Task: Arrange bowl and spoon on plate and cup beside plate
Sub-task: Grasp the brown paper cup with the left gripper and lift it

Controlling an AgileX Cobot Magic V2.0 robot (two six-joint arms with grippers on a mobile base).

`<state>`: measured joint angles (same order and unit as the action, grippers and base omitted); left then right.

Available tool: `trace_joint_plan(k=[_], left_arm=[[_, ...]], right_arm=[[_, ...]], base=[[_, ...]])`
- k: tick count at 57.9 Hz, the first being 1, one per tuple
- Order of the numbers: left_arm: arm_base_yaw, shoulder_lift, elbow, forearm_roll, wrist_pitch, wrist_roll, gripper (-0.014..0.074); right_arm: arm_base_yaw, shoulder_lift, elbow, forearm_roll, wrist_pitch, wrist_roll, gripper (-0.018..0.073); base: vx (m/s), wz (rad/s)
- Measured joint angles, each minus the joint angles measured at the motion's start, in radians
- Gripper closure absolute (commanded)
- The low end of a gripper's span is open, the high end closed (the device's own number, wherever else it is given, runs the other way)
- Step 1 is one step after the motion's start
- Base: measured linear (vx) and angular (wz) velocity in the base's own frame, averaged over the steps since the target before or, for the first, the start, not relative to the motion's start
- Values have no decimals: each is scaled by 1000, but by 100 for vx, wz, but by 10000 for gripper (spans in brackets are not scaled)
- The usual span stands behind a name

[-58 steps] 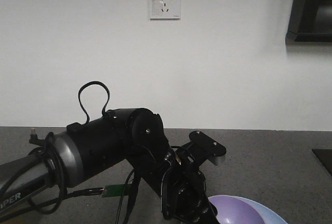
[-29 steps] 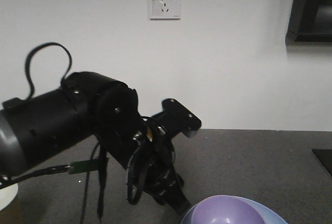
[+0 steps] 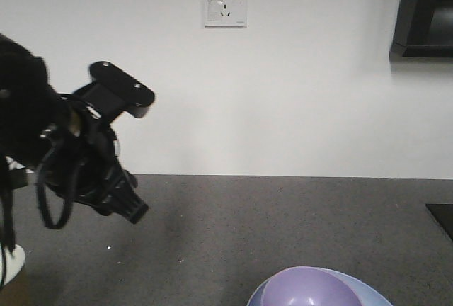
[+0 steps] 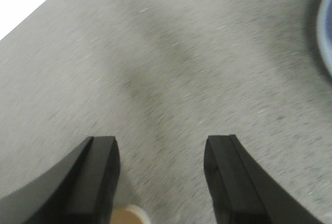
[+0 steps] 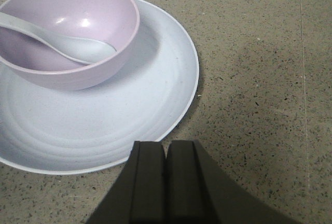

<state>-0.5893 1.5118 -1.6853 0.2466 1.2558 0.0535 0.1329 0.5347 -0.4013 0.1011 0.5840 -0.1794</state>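
The grey table [image 3: 283, 228] is holding everything. The left gripper [image 4: 163, 182] is hanging above the table, off to the left of the plate [image 5: 155, 94]. Its two fingers are standing wide apart with nothing between them. The right gripper [image 5: 167, 177] is hovering just by the near edge of the plate. Its fingers are pressing together and holding nothing.

The plate is lying flat on the table. The bowl [image 5: 88, 16] is sitting on the plate, close to the plate's far left edge and not in the middle. The cup [image 3: 8, 274] is standing well away from the plate, far off to its left. In the left wrist view, only a bit of its rim is peeking in at the bottom, by the left finger. The spoon [image 5: 78, 47] is lying in the bowl, so it is on the plate too. Its scoop is resting down inside and its handle is leaning out over the bowl's left rim.

I think only the cup is left to do. The cup looks like light paper, so a finger coming down on its rim could be tipping it over. A hard squeeze could be squashing it. Bringing it in too fast could be bumping the plate and shaking the spoon out.
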Motion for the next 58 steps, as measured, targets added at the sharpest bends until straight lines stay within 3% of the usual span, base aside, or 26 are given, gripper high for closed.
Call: trace_joint_plan(k=[12,20,48,53,58], left_arm=[[133,-97,141,7,5,0,100],[186,-129,220,8,7,-1,100],[285,-136,480,-14,-62,-1,106],[285,-136,516,-23,-94,1,141],[285,-136,540,-46,-117,10,242]], right_arm=[[0,0,0,0,0,0,568],[0,0,0,0,-1,0,568],[0,0,0,0,-3,0,568],[0,0,0,0,-3,0,568],[0,0,0,0,-3,0,568]], base=[[0,0],[0,0],[0,0],[0,0],[0,0]])
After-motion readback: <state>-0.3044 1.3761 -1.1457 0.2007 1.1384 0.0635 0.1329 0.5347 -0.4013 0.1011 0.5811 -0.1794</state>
